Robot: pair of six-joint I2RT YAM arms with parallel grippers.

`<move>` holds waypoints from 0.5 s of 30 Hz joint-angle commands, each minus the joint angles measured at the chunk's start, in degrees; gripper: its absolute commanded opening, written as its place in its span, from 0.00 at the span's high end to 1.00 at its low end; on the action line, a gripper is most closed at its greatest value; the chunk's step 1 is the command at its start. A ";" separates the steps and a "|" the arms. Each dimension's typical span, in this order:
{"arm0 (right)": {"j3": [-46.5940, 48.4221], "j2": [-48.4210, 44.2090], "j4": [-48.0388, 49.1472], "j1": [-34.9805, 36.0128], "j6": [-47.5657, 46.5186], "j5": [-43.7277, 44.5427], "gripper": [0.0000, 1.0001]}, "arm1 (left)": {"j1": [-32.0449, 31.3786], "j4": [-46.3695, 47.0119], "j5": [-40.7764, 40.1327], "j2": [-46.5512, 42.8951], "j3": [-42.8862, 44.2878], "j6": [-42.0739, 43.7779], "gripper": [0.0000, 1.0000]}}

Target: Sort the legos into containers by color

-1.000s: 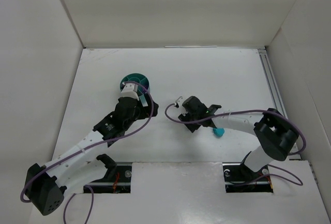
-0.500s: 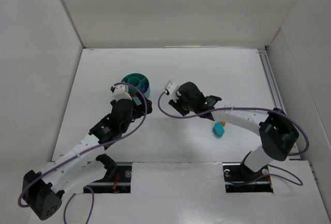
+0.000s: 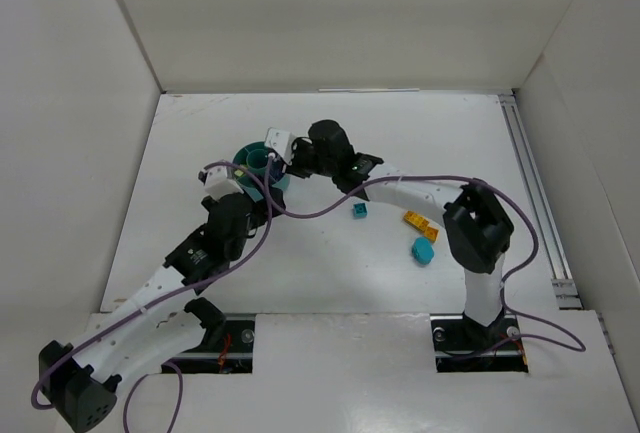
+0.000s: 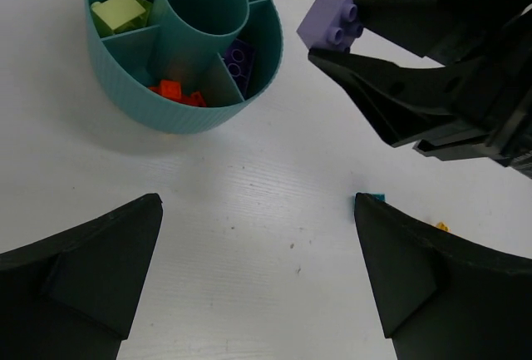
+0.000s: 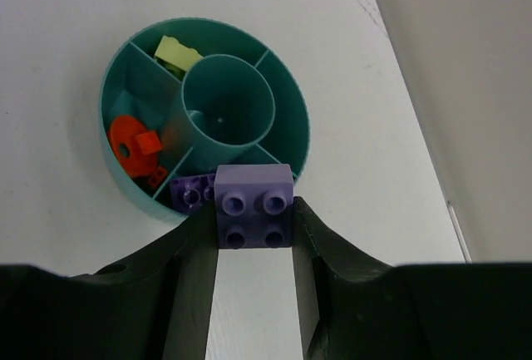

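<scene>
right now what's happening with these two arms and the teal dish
The right gripper is shut on a lilac brick, held up close to the teal dish. The dish already holds a purple brick, orange pieces and a yellow-green piece in separate compartments. The left gripper hangs open and empty nearby. Three loose pieces lie on the table.

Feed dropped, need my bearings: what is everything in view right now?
dish: one, teal, compartmented, on the table
yellow-green brick: one, in a dish compartment
orange pieces: at least two, another compartment
purple brick: one, dark, third compartment
lilac brick: one, near the dish rim, gripped
small teal piece, orange-yellow piece, rounded teal piece: one each, loose on the table
left hand: one, black, open, empty, short of the dish
right hand: one, black, shut on the lilac brick
</scene>
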 commanded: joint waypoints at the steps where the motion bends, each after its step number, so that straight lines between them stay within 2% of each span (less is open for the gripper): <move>1: 5.53 2.78 4.03 0.37 -3.98 -7.03 0.70 | -0.35 -1.10 -5.08 -1.39 3.18 -1.85 0.00; 8: 10.63 8.85 5.27 -0.86 -1.78 -13.11 0.69 | -0.35 -2.25 -7.55 -2.97 1.95 -3.78 0.00; 15: 10.11 9.38 5.27 -1.91 -1.78 -12.59 0.67 | -0.35 -2.87 -10.19 -4.20 1.95 -4.31 0.00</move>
